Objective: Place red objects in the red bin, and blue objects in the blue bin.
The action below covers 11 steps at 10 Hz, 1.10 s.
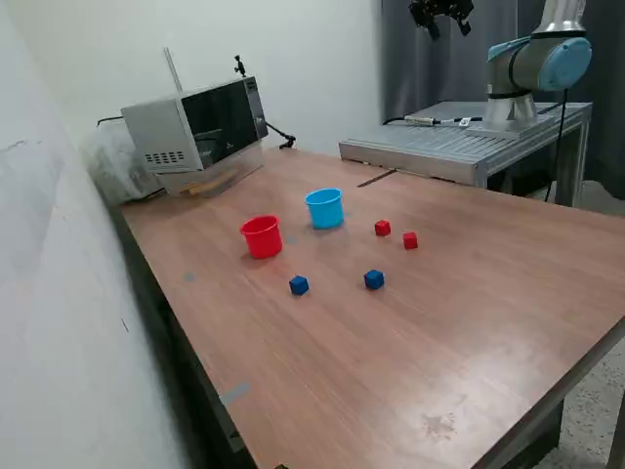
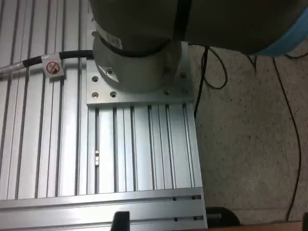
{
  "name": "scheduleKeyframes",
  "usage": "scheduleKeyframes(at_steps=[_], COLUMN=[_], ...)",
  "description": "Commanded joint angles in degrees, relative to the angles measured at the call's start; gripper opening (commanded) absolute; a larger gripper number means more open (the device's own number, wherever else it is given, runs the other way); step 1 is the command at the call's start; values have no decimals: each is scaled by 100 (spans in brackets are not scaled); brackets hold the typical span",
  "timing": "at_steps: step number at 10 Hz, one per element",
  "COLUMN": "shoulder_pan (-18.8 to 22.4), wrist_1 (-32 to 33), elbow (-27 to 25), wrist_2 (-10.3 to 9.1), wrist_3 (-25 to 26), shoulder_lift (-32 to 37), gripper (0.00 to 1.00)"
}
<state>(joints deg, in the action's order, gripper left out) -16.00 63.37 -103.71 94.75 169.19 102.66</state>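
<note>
Silver-grey arm [image 1: 540, 39] with light-blue joint caps, black gripper [image 1: 441, 21].

A grey microwave [image 1: 195, 132] sits at the far corner of the wooden bench [image 1: 410, 342], hard by the white wall [image 1: 59, 293]. Behind it, a ribbed metal platform [image 1: 459, 147] with a black cable [image 2: 29, 62] across it.

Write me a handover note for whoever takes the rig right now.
Hand: raised high above the arm's base, far from the table, holding nothing; open or shut unclear.
Red cup and light blue cup: upright near table centre, no cubes visible inside.
Red cubes and blue cubes: loose on the table.
Done: nothing. Left: all four cubes.
</note>
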Motion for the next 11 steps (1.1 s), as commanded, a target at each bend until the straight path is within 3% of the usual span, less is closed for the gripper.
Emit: scheduleKeyframes(at_steps=[1, 8, 11], shoulder_pan=[96, 105, 562], wrist_1=[61, 62, 105], elbow=[9, 0, -9], wrist_2=[-35, -35, -61], wrist_3=[35, 44, 53], shoulder_lift=[9, 9, 9], gripper=[100, 100, 100])
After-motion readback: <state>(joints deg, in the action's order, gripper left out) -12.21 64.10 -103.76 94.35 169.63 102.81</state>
